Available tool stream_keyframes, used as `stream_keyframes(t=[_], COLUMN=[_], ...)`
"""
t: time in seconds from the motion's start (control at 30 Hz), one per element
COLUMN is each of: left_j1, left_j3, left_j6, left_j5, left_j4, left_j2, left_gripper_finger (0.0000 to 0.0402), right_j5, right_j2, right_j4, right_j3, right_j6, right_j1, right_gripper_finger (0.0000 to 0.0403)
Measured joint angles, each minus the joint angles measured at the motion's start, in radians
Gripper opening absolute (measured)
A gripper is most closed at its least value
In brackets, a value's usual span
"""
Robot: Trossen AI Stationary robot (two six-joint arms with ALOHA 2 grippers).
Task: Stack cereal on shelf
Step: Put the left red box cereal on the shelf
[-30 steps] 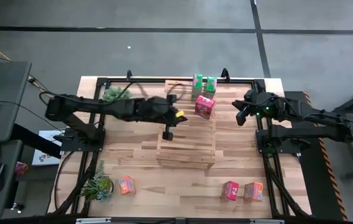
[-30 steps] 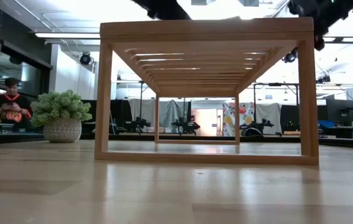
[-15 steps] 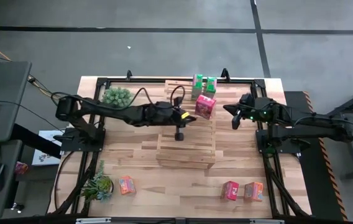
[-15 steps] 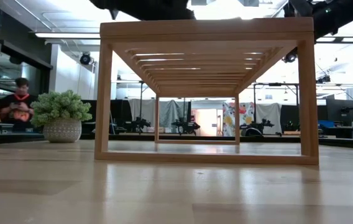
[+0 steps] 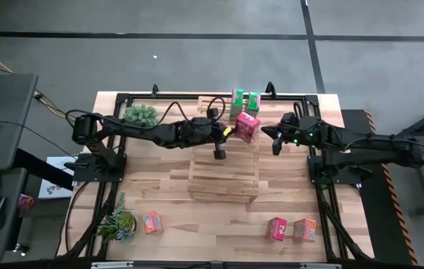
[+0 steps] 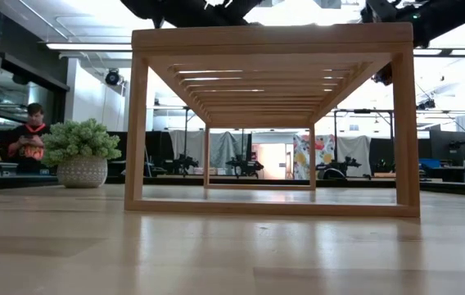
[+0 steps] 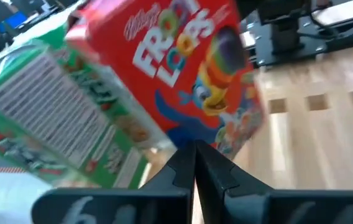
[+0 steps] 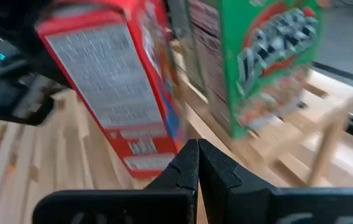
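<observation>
The shelf [image 5: 223, 170] [image 6: 269, 49] stands mid-table. On its far end stand two green cereal boxes [image 5: 245, 101] [image 8: 263, 62], and just nearer a red-pink box [image 5: 246, 127] [image 7: 183, 68] sits tilted on the slats. My left gripper [image 5: 229, 133] [image 7: 195, 155] is shut, its tips right at that box's left lower edge. My right gripper [image 5: 275, 143] [image 8: 197, 149] is shut, a short way right of the box. Two orange boxes [image 5: 151, 222] [image 5: 304, 229] and another red-pink one [image 5: 275, 229] lie on the table near its front edge. My left gripper points its shut fingertips [image 7: 187, 152] almost level, from the table's left, at the lower edge [image 7: 226, 140] of the tilted red-pink box. I cannot tell whether they touch it.
Potted plants stand at the far left [image 5: 139, 113] [image 6: 81, 152] and near left [image 5: 119, 223]. A black frame [image 5: 122, 99] runs round the tabletop. A person [image 6: 28, 143] sits in the room beyond the table.
My left gripper has moved toward the table's right edge and down, up to the red-pink box, tipping a little nearer to level. My right gripper has come toward the table's left edge, nearer the same box, tipping likewise. The boxes have stayed put.
</observation>
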Motion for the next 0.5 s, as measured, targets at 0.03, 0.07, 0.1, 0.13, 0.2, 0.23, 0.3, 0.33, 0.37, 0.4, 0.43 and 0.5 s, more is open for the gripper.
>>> stream_keyframes(t=[0.03, 0.07, 0.1, 0.13, 0.2, 0.23, 0.3, 0.33, 0.37, 0.4, 0.43, 0.5], left_j1=[0.006, 0.012, 0.017, 0.022, 0.027, 0.029, 0.034, 0.037, 0.04, 0.041, 0.042, 0.047], left_j3=[0.0, 0.0, 0.0, 0.0, 0.0, 0.0, 0.0, 0.0, 0.0, 0.0, 0.0, -0.001], left_j6=[-0.002, -0.008, -0.011, -0.018, -0.027, -0.028, -0.03, -0.034, -0.036, -0.041, -0.044, -0.043], left_j5=[0.001, 0.006, 0.017, 0.025, 0.037, 0.046, 0.064, 0.073, 0.083, 0.084, 0.085, 0.086], left_j4=[-0.004, -0.005, -0.004, -0.001, 0.004, 0.005, 0.005, 0.005, 0.005, 0.018, 0.027, 0.035], left_j2=[0.0, 0.0, 0.0, 0.0, 0.0, 0.0, 0.0, 0.0, 0.001, 0.008, 0.014, 0.023], left_gripper_finger=[0.0, 0.0, 0.0, 0.0, 0.0, 0.0, 0.0, 0.0, 0.0, 0.0, 0.0, 0.0], right_j5=[-0.004, -0.006, -0.005, -0.001, 0.012, 0.013, 0.013, 0.012, 0.007, 0.0, -0.011, -0.018], right_j2=[0.017, 0.031, 0.045, 0.057, 0.074, 0.081, 0.089, 0.094, 0.097, 0.101, 0.103, 0.104], right_j4=[0.031, 0.056, 0.079, 0.097, 0.113, 0.116, 0.116, 0.117, 0.116, 0.116, 0.117, 0.116], right_j3=[0.0, 0.0, 0.0, 0.0, 0.0, 0.0, 0.0, 0.0, 0.0, 0.0, 0.0, 0.0], right_j6=[0.0, 0.0, -0.004, -0.006, -0.006, -0.004, 0.001, 0.003, 0.013, 0.024, 0.03, 0.046], right_j1=[0.0, 0.0, 0.0, 0.0, 0.0, 0.0, 0.0, 0.0, 0.0, 0.0, 0.0, 0.006], right_gripper_finger=[0.0, 0.0, 0.0, 0.0, 0.0, 0.0, 0.0, 0.0, 0.0, 0.0, 0.0, 0.0])
